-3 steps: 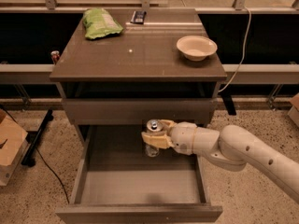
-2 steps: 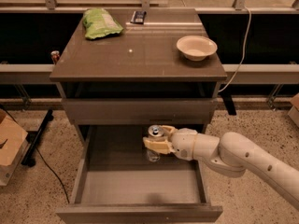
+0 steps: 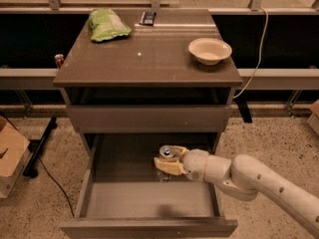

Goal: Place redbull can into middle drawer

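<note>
The redbull can [image 3: 166,153] is held upright above the floor of the open middle drawer [image 3: 149,199], toward its back middle; only its shiny silver top and a little of its body show. My gripper [image 3: 168,162] reaches in from the right on a white arm and is shut on the can, with cream fingers [image 3: 167,167] wrapped around its sides. The can's lower end shows below the fingers, and it does not rest on the drawer floor. The drawer is pulled far out toward the camera and holds nothing else.
The cabinet top [image 3: 149,59] holds a green chip bag [image 3: 106,25], a white bowl [image 3: 210,50] and a small dark object [image 3: 148,18]. A closed drawer front [image 3: 147,118] sits above the open one. A small red can [image 3: 59,59] stands left behind the cabinet. A cardboard box [image 3: 10,153] lies on the floor at left.
My gripper has lowered the can a little deeper into the drawer and shifted slightly. The drawer has not moved.
</note>
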Controlling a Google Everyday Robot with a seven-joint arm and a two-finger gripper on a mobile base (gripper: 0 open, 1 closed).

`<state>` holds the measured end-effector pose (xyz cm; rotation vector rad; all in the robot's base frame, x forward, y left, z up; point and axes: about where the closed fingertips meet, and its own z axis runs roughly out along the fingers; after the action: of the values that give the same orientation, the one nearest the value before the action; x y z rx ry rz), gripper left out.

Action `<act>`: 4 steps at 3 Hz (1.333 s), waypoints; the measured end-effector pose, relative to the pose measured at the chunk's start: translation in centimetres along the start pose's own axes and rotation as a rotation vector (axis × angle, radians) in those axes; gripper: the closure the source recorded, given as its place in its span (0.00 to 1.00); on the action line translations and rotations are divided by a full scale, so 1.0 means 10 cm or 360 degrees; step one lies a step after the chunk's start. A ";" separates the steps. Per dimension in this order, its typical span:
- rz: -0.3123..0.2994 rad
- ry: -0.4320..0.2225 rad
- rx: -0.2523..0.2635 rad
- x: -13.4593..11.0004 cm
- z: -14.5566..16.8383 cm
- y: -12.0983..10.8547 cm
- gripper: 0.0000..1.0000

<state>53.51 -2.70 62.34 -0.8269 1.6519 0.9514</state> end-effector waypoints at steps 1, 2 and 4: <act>0.0001 0.0004 0.0012 0.19 0.01 -0.08 1.00; 0.0060 0.0044 0.0103 0.44 -0.09 -0.18 1.00; 0.0011 0.0072 0.0124 0.55 -0.06 -0.21 1.00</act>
<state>53.70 -4.57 56.72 -0.7958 1.7209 0.8729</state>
